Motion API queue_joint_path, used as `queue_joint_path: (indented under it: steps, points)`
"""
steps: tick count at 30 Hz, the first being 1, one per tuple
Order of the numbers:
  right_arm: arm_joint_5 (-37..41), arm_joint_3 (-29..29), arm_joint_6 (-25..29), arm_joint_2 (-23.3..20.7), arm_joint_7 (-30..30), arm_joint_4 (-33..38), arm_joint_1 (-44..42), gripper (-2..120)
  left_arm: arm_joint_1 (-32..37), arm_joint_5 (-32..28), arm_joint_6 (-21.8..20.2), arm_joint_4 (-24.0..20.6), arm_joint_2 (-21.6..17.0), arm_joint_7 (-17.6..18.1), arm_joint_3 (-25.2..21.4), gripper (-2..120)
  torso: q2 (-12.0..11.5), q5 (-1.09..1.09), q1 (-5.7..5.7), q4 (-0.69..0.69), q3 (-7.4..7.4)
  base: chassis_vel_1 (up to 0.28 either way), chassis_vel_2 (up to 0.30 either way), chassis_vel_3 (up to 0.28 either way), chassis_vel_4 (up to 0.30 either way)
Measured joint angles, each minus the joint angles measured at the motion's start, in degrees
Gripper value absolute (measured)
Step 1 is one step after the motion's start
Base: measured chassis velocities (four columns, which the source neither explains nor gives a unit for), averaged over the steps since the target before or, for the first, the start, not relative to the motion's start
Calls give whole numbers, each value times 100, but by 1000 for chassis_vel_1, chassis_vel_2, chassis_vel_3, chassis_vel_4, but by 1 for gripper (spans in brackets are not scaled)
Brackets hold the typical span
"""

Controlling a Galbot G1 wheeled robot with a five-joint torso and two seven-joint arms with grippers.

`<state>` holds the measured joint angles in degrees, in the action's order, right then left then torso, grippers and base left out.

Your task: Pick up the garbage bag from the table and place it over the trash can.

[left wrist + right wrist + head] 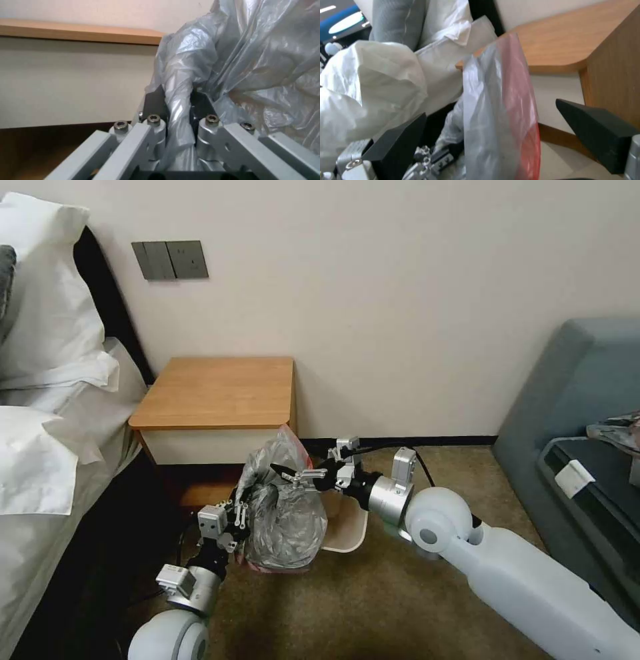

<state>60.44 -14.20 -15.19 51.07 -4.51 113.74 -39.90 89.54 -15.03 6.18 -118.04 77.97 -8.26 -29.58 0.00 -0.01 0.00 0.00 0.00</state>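
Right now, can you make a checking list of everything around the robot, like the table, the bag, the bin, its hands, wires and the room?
Surface: the table, orange-brown top, nothing on it.
Job's things: the garbage bag, grey film with a pink rim, hangs in front of the table over the trash can, whose beige rim pokes out beside it.
Clutter: a patterned bundle on the sofa.
Grippers: left gripper shut on a fold of the bag; right gripper open, fingers either side of the pink rim.
Cables: a black cable runs along the floor by the wall.
Surroundings: bed with white pillows, wall switches, grey-blue sofa, carpet.
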Motion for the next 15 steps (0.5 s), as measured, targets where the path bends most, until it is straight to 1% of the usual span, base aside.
queue_joint_path:
  steps: [7,8,9,12,13,15]
  points:
    - [-176,-11,1,2,-91,25,-123,99,-3,3,-2,1,3,44,-8,6,0,0,0,0,0,0,0,0,0]
    - [-228,-11,4,4,-105,27,-151,96,-7,4,-5,2,11,55,-8,6,0,1,0,0,0,0,0,0,0]
    - [-228,-11,4,4,-105,27,-151,96,-7,4,-5,2,11,55,-8,6,0,1,0,0,0,0,0,0,0]
    - [-321,28,13,-22,-212,58,-252,82,1,6,-41,4,28,98,5,6,0,1,0,0,0,0,0,0,0]
    - [-321,28,13,-22,-212,58,-252,82,1,6,-41,4,28,98,5,6,0,1,0,0,0,0,0,0,0]
    - [-354,59,19,-51,-246,80,-289,72,17,8,-59,5,28,103,14,6,0,1,0,0,0,0,0,0,0]
